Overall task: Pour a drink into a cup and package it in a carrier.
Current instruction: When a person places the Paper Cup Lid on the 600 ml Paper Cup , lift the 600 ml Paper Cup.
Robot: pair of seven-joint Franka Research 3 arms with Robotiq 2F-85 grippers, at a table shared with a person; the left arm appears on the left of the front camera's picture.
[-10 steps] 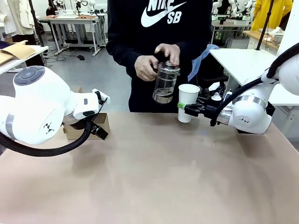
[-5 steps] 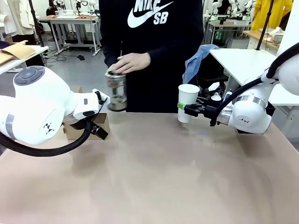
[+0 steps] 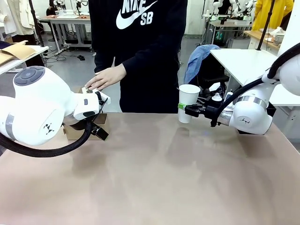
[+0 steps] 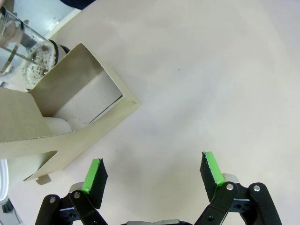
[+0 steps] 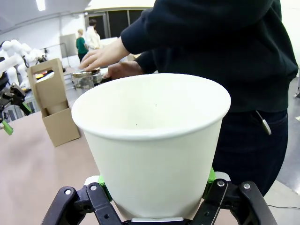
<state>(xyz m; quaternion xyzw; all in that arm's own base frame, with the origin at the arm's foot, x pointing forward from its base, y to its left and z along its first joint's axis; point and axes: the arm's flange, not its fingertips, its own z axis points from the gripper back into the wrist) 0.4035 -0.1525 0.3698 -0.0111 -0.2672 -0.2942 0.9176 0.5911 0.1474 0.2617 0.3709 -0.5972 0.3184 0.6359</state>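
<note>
The person's hand [image 3: 105, 77] is moving the jug [image 4: 21, 44] away from the cup [image 3: 189, 99] to the carrier [image 4: 79, 101] at the tabletop's far-left edge, so pouring seems done. The right gripper [image 3: 183, 108] is clasping the cup near the far edge, and the left gripper [image 4: 152, 169] is gaping wide.

Carrier [image 3: 104, 123] near bench [image 3: 154, 178] far edge, left side. Jug [image 4: 23, 51] just behind carrier, person's hand [image 3: 105, 77] on its top. Left end effector [image 4: 152, 171] over bench beside carrier. Cup [image 3: 188, 101] near far edge, right of middle, in right end effector [image 3: 183, 108], well apart from carrier.
</note>
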